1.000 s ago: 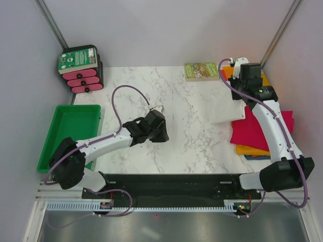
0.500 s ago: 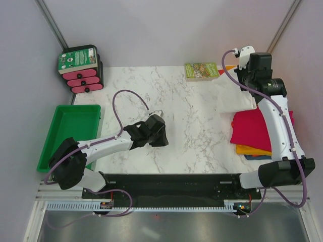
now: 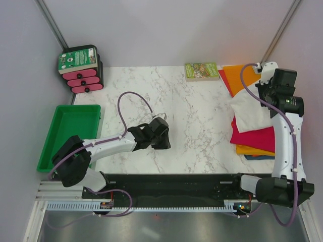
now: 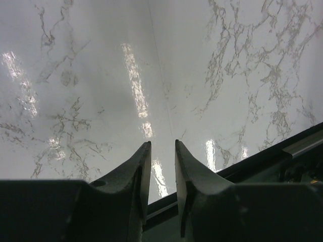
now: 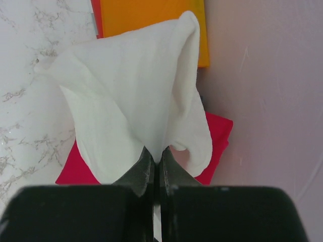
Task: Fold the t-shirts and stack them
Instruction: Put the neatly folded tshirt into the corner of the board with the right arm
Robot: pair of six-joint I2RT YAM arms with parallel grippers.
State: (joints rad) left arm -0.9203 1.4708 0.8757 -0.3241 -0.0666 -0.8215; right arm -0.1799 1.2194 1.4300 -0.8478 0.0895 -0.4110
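A: Right gripper (image 5: 154, 157)?
B: Clamped tight on the white t-shirt (image 5: 133, 96). The cloth is bunched at the jaws and spreads over the magenta t-shirt (image 3: 252, 135) by the table's right edge. Can't tell if they touch.
A: Other shirts?
B: Orange t-shirt (image 3: 238, 75) flat in the far right corner. Blue t-shirt (image 3: 256, 157) peeks out at the pile's bottom.
A: Left gripper (image 4: 162, 151)?
B: Narrow gap between the jaws, nothing in it, low over the bare marble table (image 4: 227, 75).
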